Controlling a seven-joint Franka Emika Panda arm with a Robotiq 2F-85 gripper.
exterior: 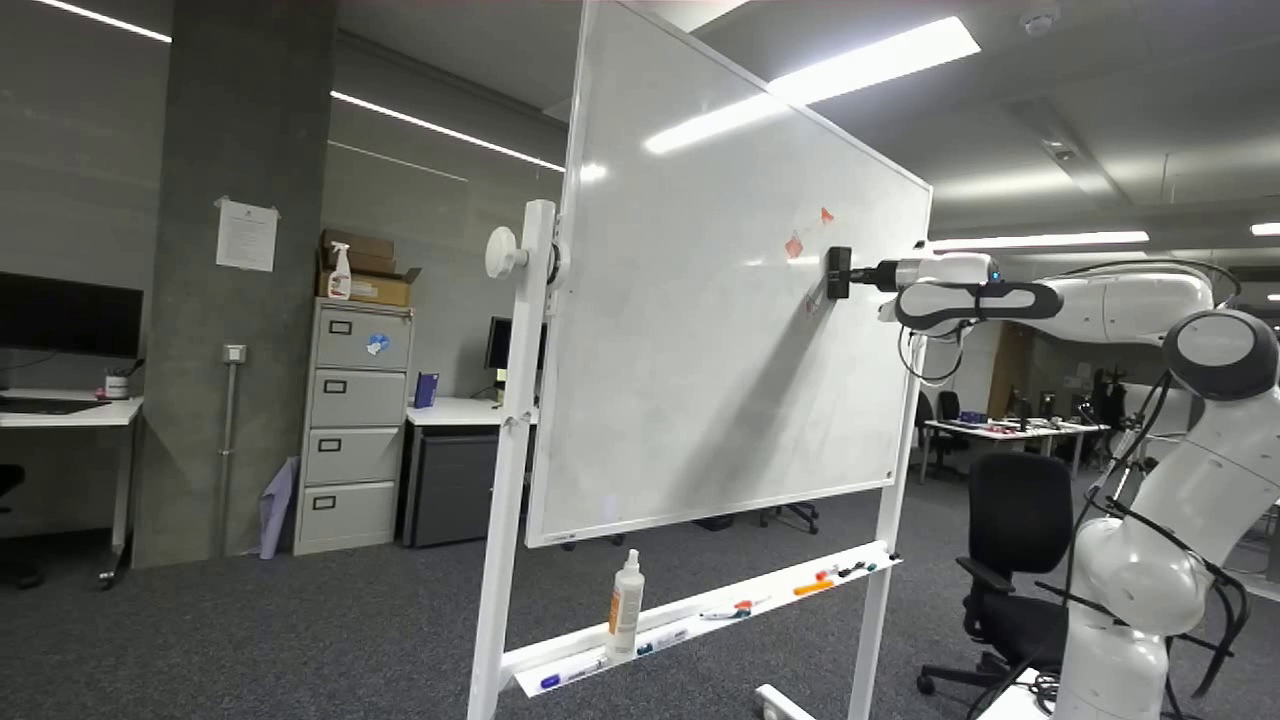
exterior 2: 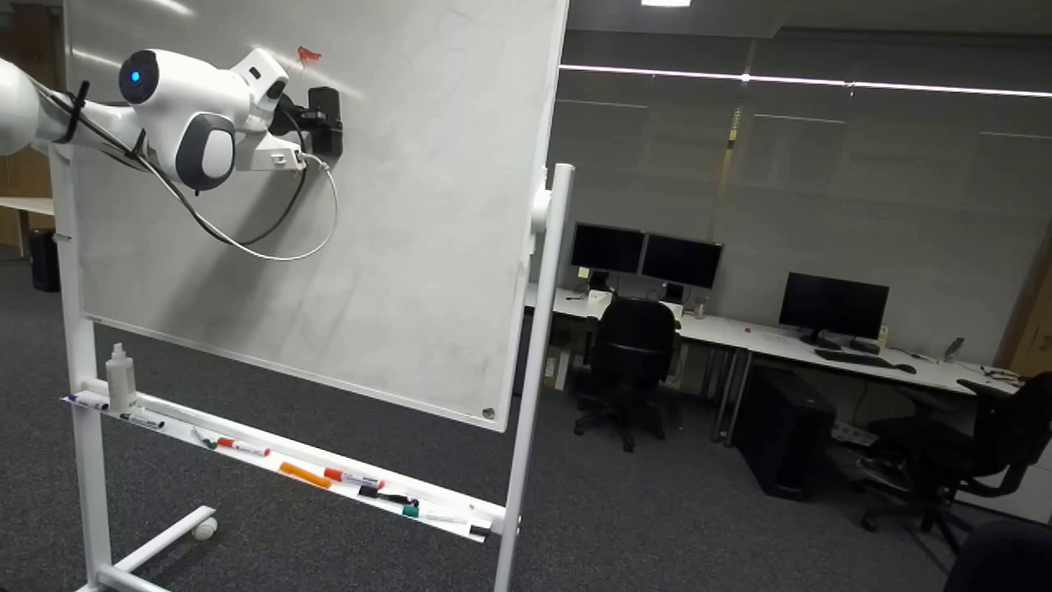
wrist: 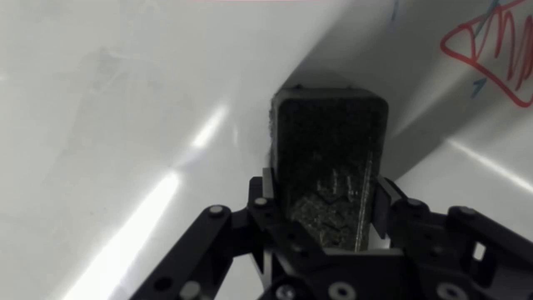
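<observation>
Black eraser block (wrist: 329, 137), rounded corners, scuffed back, sides clamped in gripper (wrist: 327, 187), long edge upright, against whiteboard (exterior: 680, 350), near red scribble (wrist: 497, 50).

We noted a bright ceiling light (exterior: 885, 58) above the whiteboard (exterior: 680, 320), whose surface bore glare (exterior: 712, 122) and a diagonal shadow (exterior: 758, 418).

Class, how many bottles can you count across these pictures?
2: a trigger spray bottle atop the filing cabinet, and a white-topped bottle on the ledge beneath the whiteboard. Others may be hidden in the background.
</observation>
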